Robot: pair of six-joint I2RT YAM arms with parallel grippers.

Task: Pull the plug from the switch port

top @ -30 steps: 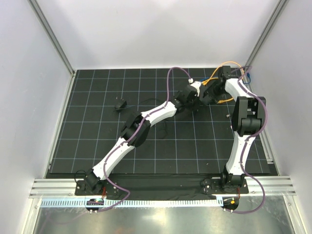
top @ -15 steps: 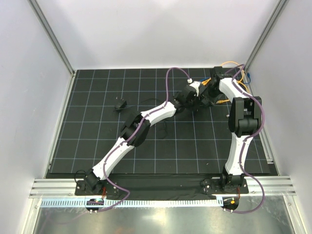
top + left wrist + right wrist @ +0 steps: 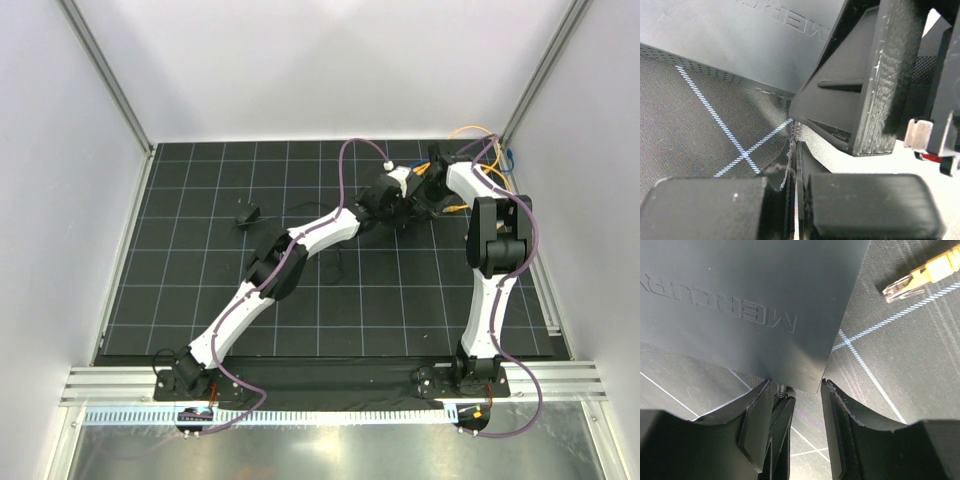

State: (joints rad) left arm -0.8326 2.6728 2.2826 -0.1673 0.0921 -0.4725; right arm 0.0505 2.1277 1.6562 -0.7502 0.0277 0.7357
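We judge the pull not done yet, though the yellow plug lies loose on the mat, apart from the switch box, whose port is hidden from us. The right gripper stands partly open at the box's near edge, clamping nothing we can see. The left gripper is closed beside it, at the ribbed end of a thin plug.

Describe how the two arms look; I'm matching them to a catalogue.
Both are white-shelled links with black joints: left arm, right arm. A purple cable loops along each. The left gripper and right gripper are blocky, matte black.
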